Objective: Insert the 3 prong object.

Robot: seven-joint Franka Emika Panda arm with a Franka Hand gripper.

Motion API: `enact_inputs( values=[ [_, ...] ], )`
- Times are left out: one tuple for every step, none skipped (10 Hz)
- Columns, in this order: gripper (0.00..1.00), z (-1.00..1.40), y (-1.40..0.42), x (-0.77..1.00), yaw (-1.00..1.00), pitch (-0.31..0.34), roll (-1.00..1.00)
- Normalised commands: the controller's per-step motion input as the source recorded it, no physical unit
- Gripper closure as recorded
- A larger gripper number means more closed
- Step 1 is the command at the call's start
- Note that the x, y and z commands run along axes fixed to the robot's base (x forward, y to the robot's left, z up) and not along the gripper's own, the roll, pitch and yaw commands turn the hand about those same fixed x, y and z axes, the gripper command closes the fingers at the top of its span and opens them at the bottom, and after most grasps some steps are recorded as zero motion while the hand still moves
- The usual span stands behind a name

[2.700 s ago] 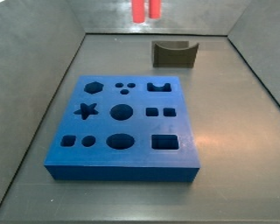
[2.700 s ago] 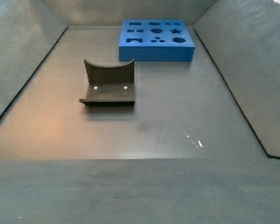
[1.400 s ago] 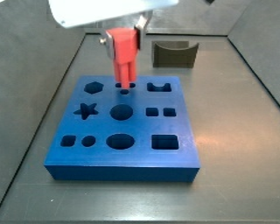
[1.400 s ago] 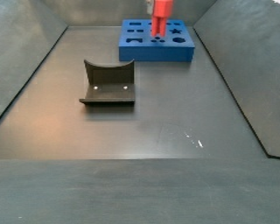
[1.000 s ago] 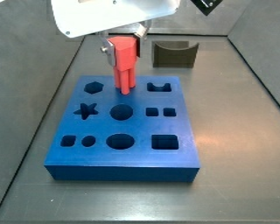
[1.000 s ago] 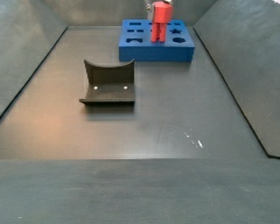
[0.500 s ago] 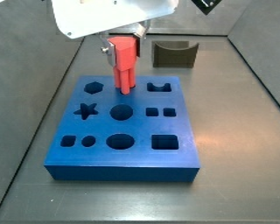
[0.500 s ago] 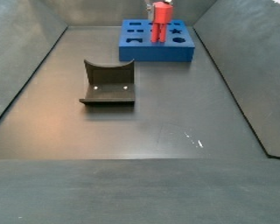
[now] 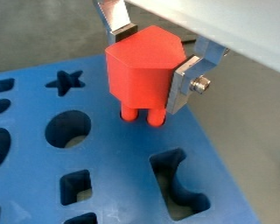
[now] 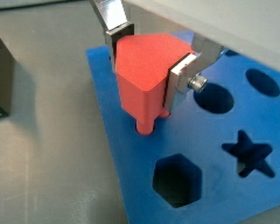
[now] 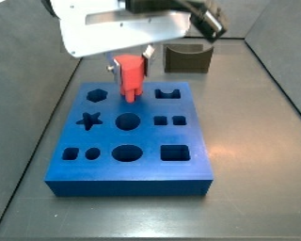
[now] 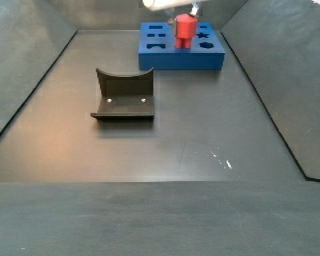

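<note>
My gripper [image 9: 150, 52] is shut on the 3 prong object [image 9: 143, 72], a red upright peg, and holds it over the blue block [image 9: 60, 210]. Its silver fingers [image 9: 185, 77] clamp the peg's two sides. In both wrist views the prongs [image 10: 142, 128] reach down to the block's top surface at the small three-hole group, between the hexagon hole [image 10: 178, 177] and the notched hole [image 9: 180, 179]. In both side views the red peg [image 11: 131, 75] stands upright on the blue block [image 11: 134, 165], also seen small in a side view [image 12: 183, 30].
The dark fixture [image 12: 123, 96] stands on the floor away from the blue block [image 12: 182, 55] and shows behind it in a side view [image 11: 188, 57]. Grey walls [image 12: 29, 60] enclose the floor.
The gripper came in from above with the red peg and lowered it onto the blue block. Over the last second the peg sank a little lower; the blue block seems shifted slightly.
</note>
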Motion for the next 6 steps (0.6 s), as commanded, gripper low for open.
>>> enact_inputs(
  values=[
    [1.00,-0.46,-0.03,0.04,0.06,0.000,0.05],
    [1.00,-0.46,-0.06,0.05,0.09,0.000,0.12],
    [1.00,-0.45,-0.08,0.03,0.06,0.000,0.18],
    [1.00,-0.39,-0.13,0.00,0.03,0.000,0.19],
    [1.00,-0.03,0.00,0.00,0.01,-0.021,0.00],
    [1.00,0.00,0.00,0.00,0.00,0.000,0.00]
  ],
)
